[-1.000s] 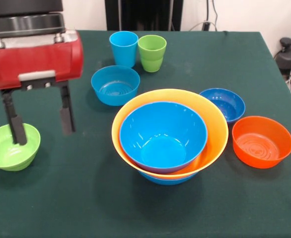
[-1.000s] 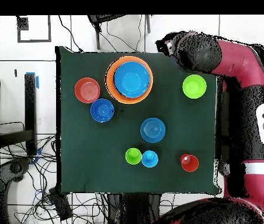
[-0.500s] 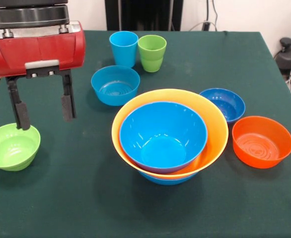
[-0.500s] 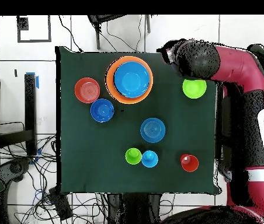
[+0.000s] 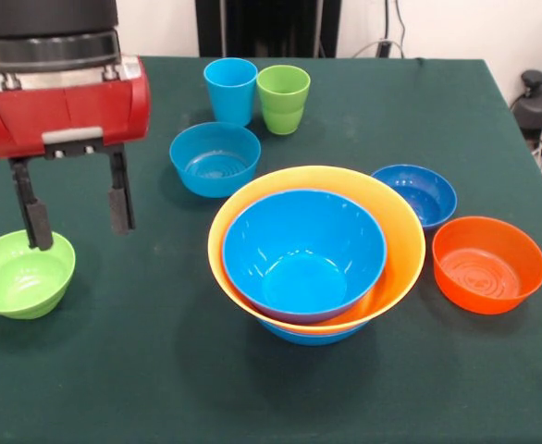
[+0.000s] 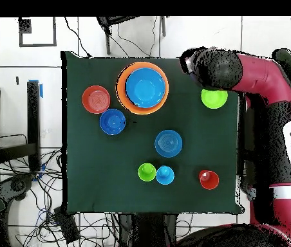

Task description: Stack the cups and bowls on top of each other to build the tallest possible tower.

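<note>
Front view: gripper (image 5: 75,215) (jaws spread, empty) hangs over the lime green bowl (image 5: 21,275).

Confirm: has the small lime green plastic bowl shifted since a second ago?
No. The small lime green plastic bowl keeps its place against the table's edge; only the open gripper above its rim moved lower.
</note>
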Available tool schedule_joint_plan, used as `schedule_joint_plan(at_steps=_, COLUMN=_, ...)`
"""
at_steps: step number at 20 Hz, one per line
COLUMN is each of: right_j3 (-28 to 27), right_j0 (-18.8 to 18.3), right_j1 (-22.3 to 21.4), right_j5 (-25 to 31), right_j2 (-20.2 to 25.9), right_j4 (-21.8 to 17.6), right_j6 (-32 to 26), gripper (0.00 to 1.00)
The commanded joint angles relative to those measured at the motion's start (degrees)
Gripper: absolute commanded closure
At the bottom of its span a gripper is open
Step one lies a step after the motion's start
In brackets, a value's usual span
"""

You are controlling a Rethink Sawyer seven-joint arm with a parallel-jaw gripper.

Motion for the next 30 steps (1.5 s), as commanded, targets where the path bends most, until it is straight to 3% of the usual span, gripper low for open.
schedule_joint_plan(at_steps=1, right_j3=-0.36, right_j0=0.87, right_j1=7.55, right_j5=-0.48, right_j2=-2.52, right_j4=-3.22, right_j6=-1.97, gripper=0.0)
schedule_joint_plan(at_steps=9, right_j3=-7.18, right_j0=3.12, right_j1=10.89, right_j5=4.12, right_j2=-3.47, right_j4=-4.85, right_j6=-4.37, gripper=0.0)
schedule_joint_plan(at_steps=13, right_j3=-7.93, right_j0=3.56, right_j1=10.5, right_j5=5.24, right_j2=-4.05, right_j4=-5.25, right_j6=-5.16, gripper=0.0)
schedule_joint_plan(at_steps=19, right_j3=-4.51, right_j0=2.43, right_j1=7.93, right_j5=3.45, right_j2=-4.24, right_j4=-4.78, right_j6=-4.98, gripper=0.0)
schedule_joint_plan(at_steps=30, right_j3=6.12, right_j0=-3.28, right_j1=-0.14, right_j5=1.26, right_j2=-2.74, right_j4=-2.89, right_j6=-5.54, gripper=0.0)
